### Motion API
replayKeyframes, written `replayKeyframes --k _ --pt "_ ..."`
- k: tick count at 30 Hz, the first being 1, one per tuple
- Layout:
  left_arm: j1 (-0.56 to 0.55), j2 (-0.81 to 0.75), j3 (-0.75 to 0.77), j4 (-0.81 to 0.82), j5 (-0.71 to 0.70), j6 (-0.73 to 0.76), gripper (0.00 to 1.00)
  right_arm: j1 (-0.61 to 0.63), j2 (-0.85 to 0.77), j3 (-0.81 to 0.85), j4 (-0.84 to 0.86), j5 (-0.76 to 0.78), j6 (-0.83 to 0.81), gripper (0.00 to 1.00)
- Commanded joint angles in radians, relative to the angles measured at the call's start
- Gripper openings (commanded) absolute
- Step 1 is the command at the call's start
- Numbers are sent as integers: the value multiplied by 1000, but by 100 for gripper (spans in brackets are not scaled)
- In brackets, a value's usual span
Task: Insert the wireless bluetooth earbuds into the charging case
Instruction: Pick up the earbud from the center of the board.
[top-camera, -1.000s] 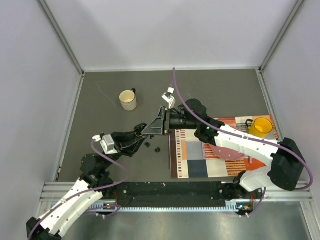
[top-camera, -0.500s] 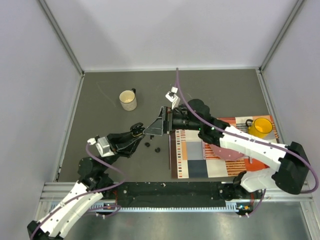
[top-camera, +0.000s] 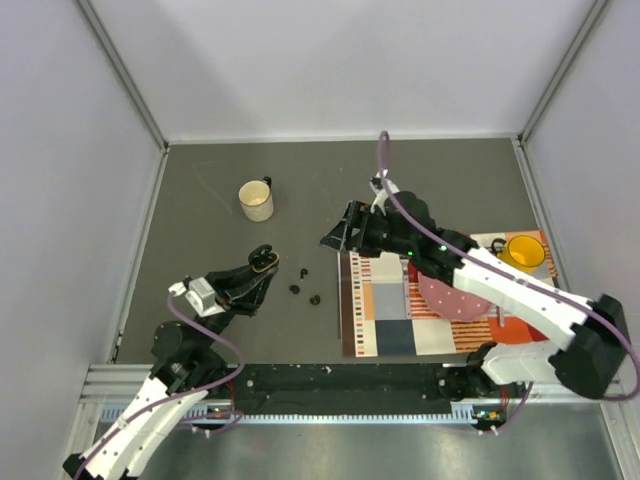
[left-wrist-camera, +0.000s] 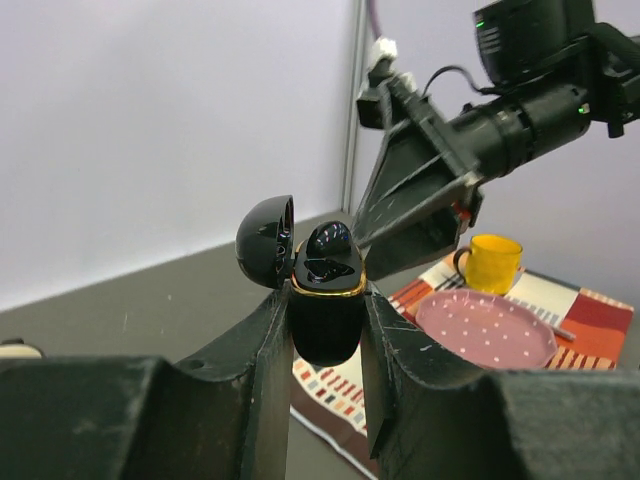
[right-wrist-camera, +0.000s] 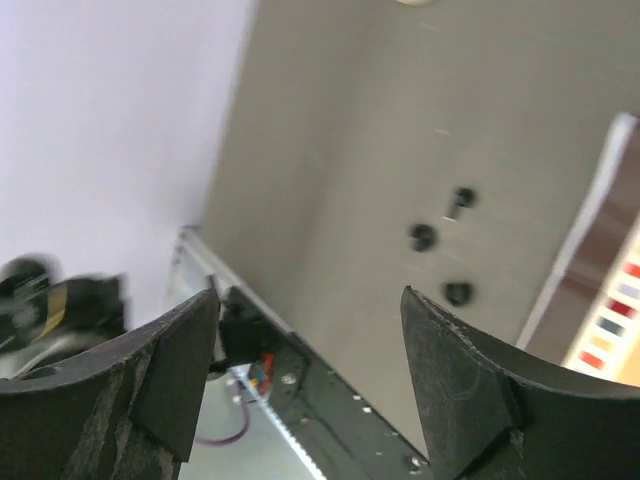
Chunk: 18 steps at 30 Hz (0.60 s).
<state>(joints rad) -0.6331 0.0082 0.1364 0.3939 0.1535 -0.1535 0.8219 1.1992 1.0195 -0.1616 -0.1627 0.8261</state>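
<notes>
charging case (left-wrist-camera: 325, 318): glossy black, egg-shaped, with a gold band round the rim. it stands upright at the centre of the left wrist view, pinched at its sides by the left gripper (top-camera: 257, 266) and lifted off the table (top-camera: 200, 220). its lid (left-wrist-camera: 265, 241) is swung back to the left, open. a shiny black rounded piece (left-wrist-camera: 329, 250) sits in the mouth above the gold band; i read it as an earbud, but can't tell how deep it sits.

three tiny black earbuds lie loose on the table, left of centre in the top view, just right of the case and not touching each other: upper earbud (top-camera: 303, 272), left earbud (top-camera: 295, 289), lower earbud (top-camera: 315, 299).
</notes>
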Motion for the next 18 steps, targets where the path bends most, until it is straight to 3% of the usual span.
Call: replayKeyframes --k 1,6,9,12,13,14,18 --pt "-2 -100 46 -104 -22 23 0 -10 140 73 -170 130 57 70" --pt "-2 -114 92 -167 -5 31 0 46 330 223 -265 315 38 70" --pt "-2 -129 104 -178 -8 38 0 72 419 321 -360 430 59 76" --pt "-2 -146 121 -202 -8 55 0 86 435 347 -417 518 131 78" --pt "-2 -152 130 -210 -9 60 0 73 433 346 -423 508 157 84" --pt "-2 -155 137 -222 -12 61 0 66 433 331 -420 494 183 99" --pt "-2 -168 154 -268 -22 75 0 43 482 356 -417 398 128 99"
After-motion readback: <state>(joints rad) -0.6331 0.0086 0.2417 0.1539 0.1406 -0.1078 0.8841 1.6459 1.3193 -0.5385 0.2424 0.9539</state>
